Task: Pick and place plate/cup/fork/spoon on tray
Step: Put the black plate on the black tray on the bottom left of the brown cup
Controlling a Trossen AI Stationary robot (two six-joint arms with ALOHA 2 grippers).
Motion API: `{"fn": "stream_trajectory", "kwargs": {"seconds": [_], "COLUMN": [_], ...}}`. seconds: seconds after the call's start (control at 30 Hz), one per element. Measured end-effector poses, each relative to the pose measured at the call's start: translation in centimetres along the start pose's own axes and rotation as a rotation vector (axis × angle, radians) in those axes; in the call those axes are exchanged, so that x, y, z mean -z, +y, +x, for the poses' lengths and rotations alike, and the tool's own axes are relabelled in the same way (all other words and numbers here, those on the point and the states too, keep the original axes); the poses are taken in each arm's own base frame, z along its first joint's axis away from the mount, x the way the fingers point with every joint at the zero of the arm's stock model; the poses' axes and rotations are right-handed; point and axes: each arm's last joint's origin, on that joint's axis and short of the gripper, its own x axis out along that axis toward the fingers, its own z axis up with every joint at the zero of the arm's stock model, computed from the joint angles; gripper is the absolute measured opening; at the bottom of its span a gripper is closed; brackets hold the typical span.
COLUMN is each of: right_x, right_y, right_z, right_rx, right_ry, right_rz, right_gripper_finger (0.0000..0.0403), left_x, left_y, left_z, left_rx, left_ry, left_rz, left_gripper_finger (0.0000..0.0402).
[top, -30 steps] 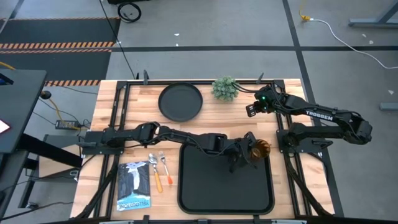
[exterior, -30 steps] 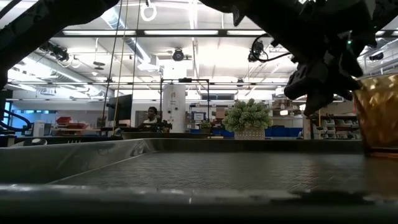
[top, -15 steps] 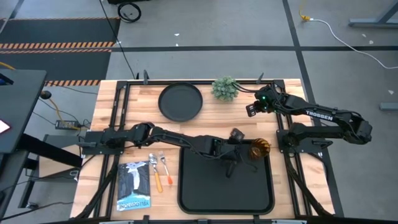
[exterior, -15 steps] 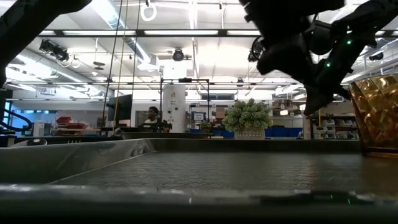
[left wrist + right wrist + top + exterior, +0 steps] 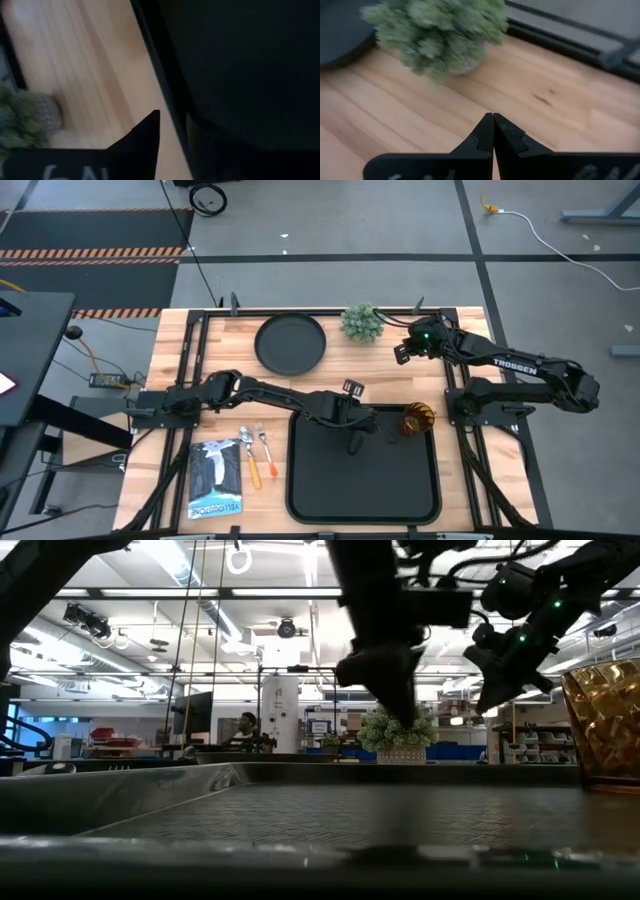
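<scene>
We see the tray (image 5: 363, 502) at lower centre of the high view, cup (image 5: 418, 420) standing in its upper right corner. Fork (image 5: 249, 459) and spoon (image 5: 266, 448) lie left of the tray on bare wood. Left gripper (image 5: 352, 390) hovers over the tray's top edge, holding nothing; its fingers are slightly open. Plate (image 5: 290, 344) sits upper centre beside the plant (image 5: 361, 322). Right gripper (image 5: 493, 131) is fully closed, empty, just right of the plant.

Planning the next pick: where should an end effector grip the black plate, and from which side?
Probably the raised rim of the plate, one finger inside and one outside, coming from above. It lies flat on the wood, so only the rim offers an edge. The left side is clearest; the plant stands close on the right.
</scene>
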Motion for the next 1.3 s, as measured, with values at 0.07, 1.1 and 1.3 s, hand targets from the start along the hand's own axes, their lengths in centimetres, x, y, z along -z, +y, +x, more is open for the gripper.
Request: {"fn": "stream_trajectory", "kwargs": {"seconds": [0.07, 1.1, 1.3], "right_x": [-0.2, -1.9, -1.7], "right_y": [0.3, 5.4, 6.0], "right_z": [-0.2, -6.1, -6.7], "right_rx": [-0.018, -0.059, -0.040], "right_ry": [-0.035, -0.616, -0.653], "right_rz": [-0.033, -0.335, -0.378], "right_gripper_finger": [0.0009, 0.0006, 0.0006], "left_x": [0.8, 15.8, 19.0], "left_y": [-0.2, 3.5, 3.8], "left_z": [0.1, -3.4, -3.8], "left_rx": [0.013, -0.019, -0.027], "left_ry": [0.008, -0.442, -0.503], "left_rz": [-0.022, -0.711, -0.833], "left_gripper_finger": [0.0086, 0.0062, 0.0062]}}
